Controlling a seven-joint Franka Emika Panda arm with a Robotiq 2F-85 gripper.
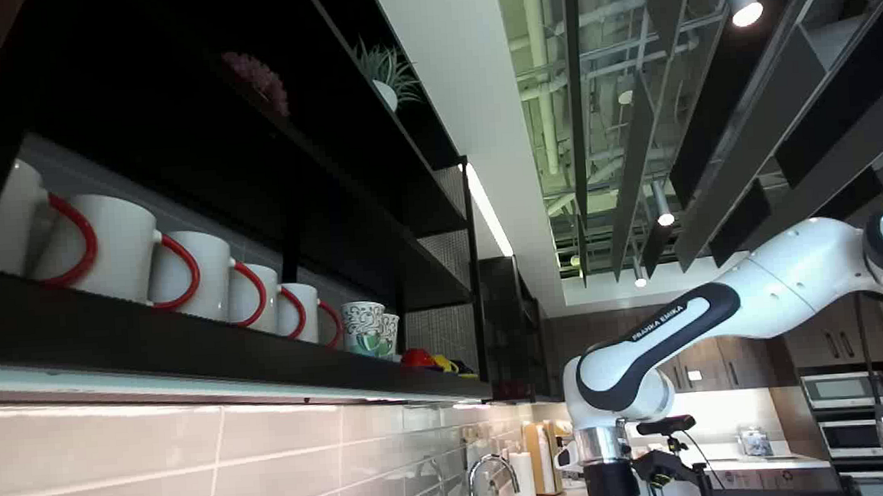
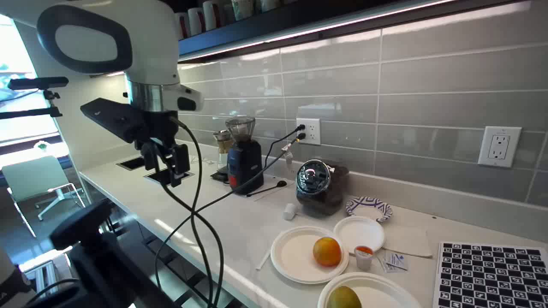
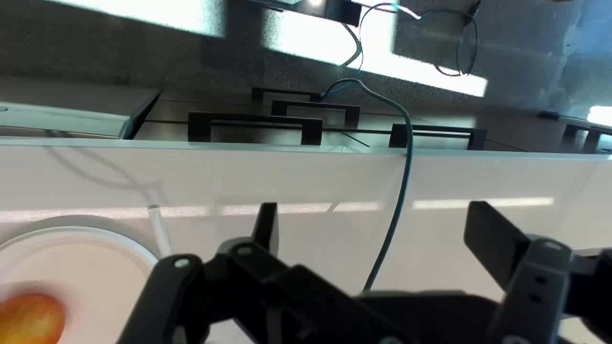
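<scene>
My gripper (image 3: 375,227) hangs above the white counter (image 2: 239,222) with its jaws spread wide and nothing between the fingertips. A dark cable (image 3: 404,191) crosses the view beyond the gap. In an exterior view the gripper (image 2: 166,167) is well to the left of the plates, while the wrist view catches part of a white plate (image 3: 95,267) with a red-yellow fruit (image 3: 28,320) at lower left. An orange fruit (image 2: 327,251) rests on a round plate (image 2: 291,252); a greenish fruit (image 2: 343,298) lies on another plate (image 2: 385,295). Beside them stands a small cup (image 2: 364,259).
Behind the plates are a dark container with a shiny round lid (image 2: 314,177) and a coffee grinder (image 2: 245,164). Loose cables (image 2: 195,209) dangle below the gripper. A checkered board (image 2: 492,273) lies at right. Overhead, a black shelf (image 1: 264,358) carries several mugs (image 1: 123,244).
</scene>
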